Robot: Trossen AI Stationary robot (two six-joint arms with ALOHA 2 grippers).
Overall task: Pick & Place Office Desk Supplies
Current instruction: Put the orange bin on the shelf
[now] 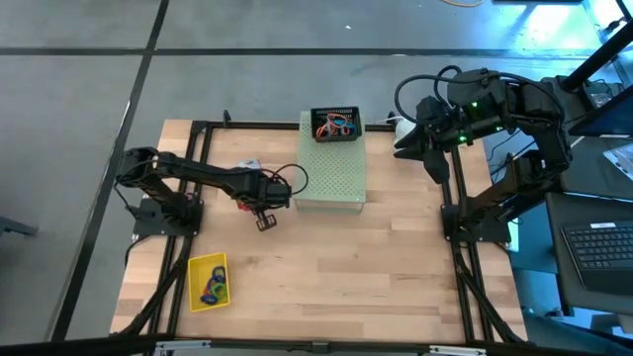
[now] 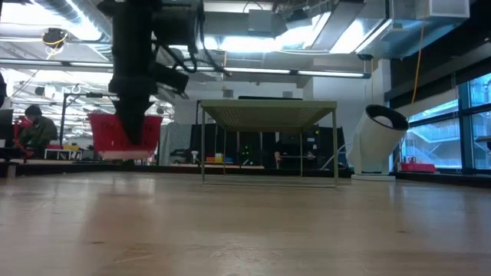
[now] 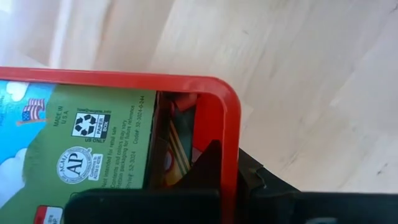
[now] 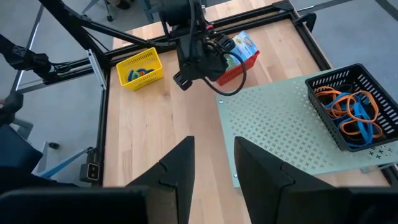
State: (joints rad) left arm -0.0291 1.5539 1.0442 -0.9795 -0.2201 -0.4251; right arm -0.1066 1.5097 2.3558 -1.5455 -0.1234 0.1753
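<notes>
Here the left gripper point(image 1: 265, 220) hangs over the wooden table point(image 1: 396, 267), just left of the pale green perforated box point(image 1: 331, 168), and is clenched on the rim of a red plastic bin that holds a card box point(image 3: 124, 137) with a green printed panel. In the right wrist view that card box point(image 4: 239, 53) shows just beyond the left gripper point(image 4: 186, 74), lifted clear of the tabletop. The right gripper point(image 1: 401, 148) waits off the table's far right corner; its two dark fingers point(image 4: 177, 168) stand apart and grasp nothing.

A black mesh basket point(image 1: 336, 124) sits on the far end of the perforated box and holds a tangle of orange and blue rubber bands point(image 4: 351, 112). A small yellow bin point(image 1: 208, 281) rests near the table's near left corner with blue and green loops point(image 1: 214, 287) inside. From table height, the perforated box point(image 2: 268, 115) stands as a raised platform on thin legs.
</notes>
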